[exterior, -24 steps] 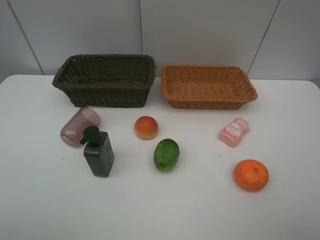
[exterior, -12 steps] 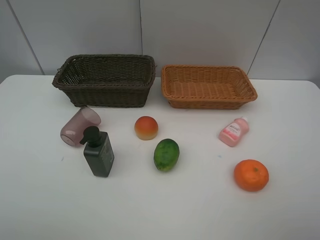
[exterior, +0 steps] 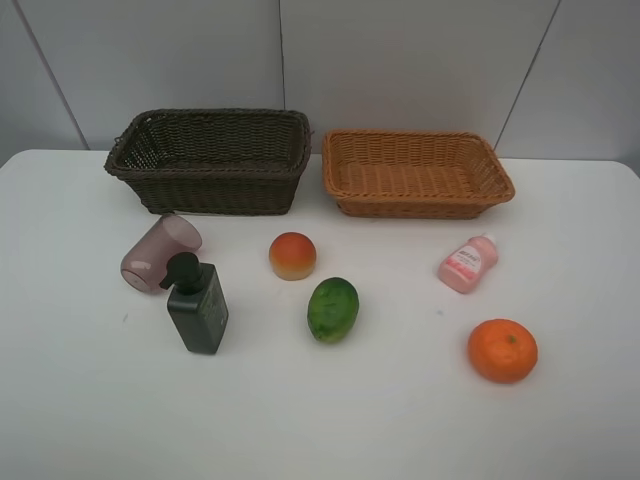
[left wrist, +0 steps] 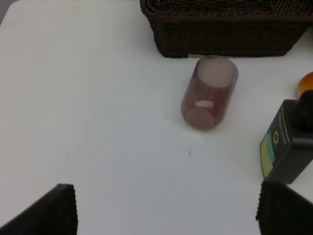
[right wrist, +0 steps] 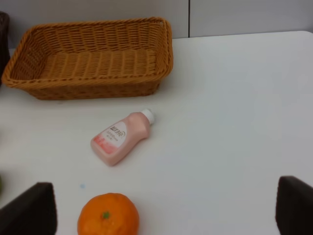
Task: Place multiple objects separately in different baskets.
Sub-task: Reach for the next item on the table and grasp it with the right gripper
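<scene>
Wicker dark basket (exterior: 215, 190) far left, light basket (exterior: 415, 205) far right, both empty. Open wide, empty: left gripper (left wrist: 168, 210), right gripper (right wrist: 161, 208). Risk: tipped pink cup (exterior: 160, 250) near left, orange (exterior: 502, 350) near right, rolling if nudged off-centre.

The upright dark pump bottle (exterior: 198, 305) stands just beside the tipped translucent pink cup (exterior: 160, 250), crowding its near side. The round orange (exterior: 502, 350) and the small pink white-capped bottle (exterior: 467, 263) lie apart, with bare white table (exterior: 320, 430) around each. The dark brown woven wicker basket (exterior: 210, 160) and the light orange-brown woven wicker basket (exterior: 415, 172) stand open-topped at the back.
</scene>
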`<control>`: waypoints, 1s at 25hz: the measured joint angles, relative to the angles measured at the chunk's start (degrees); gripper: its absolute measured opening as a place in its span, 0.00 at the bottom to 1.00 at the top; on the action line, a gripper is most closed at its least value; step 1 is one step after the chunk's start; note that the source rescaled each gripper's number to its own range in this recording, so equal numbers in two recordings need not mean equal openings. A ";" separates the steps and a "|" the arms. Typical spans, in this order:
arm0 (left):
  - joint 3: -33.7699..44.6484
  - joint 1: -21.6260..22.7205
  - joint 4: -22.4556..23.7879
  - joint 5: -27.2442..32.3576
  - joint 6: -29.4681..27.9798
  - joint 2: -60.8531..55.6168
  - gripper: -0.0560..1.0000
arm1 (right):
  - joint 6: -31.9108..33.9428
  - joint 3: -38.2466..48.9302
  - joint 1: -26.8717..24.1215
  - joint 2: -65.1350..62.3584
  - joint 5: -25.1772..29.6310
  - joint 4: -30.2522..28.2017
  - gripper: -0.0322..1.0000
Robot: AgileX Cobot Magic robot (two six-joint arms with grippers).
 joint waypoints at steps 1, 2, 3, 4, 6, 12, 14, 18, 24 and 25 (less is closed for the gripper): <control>0.00 0.00 0.00 0.00 0.00 0.00 0.92 | 0.00 0.00 0.00 0.00 0.00 0.00 0.95; 0.00 0.00 0.00 0.00 0.00 0.00 0.92 | 0.00 0.00 0.00 0.00 0.00 0.00 0.95; 0.00 0.00 0.00 0.00 0.00 0.00 0.92 | 0.00 0.00 0.00 0.00 0.00 0.00 0.95; 0.00 0.00 0.00 0.00 0.00 0.00 0.92 | 0.00 0.00 0.00 0.00 0.00 0.00 0.95; 0.00 0.00 0.00 0.00 0.00 0.00 0.92 | 0.00 0.00 0.00 0.00 0.00 0.00 0.95; 0.00 0.00 0.00 0.00 0.00 0.00 0.92 | 0.00 0.00 0.00 0.00 0.00 0.00 0.95; 0.00 0.00 0.00 0.00 0.00 0.00 0.92 | 0.00 0.00 0.00 0.00 0.00 0.00 0.95; 0.00 0.00 0.00 0.00 0.00 0.00 0.92 | 0.00 0.00 0.00 0.00 0.00 0.00 0.95; 0.00 0.00 0.00 0.00 0.00 0.00 0.92 | 0.00 0.00 0.00 0.00 0.00 0.00 0.95; 0.00 0.00 0.00 0.00 0.00 0.00 0.92 | 0.00 0.00 0.00 0.00 0.00 0.00 0.95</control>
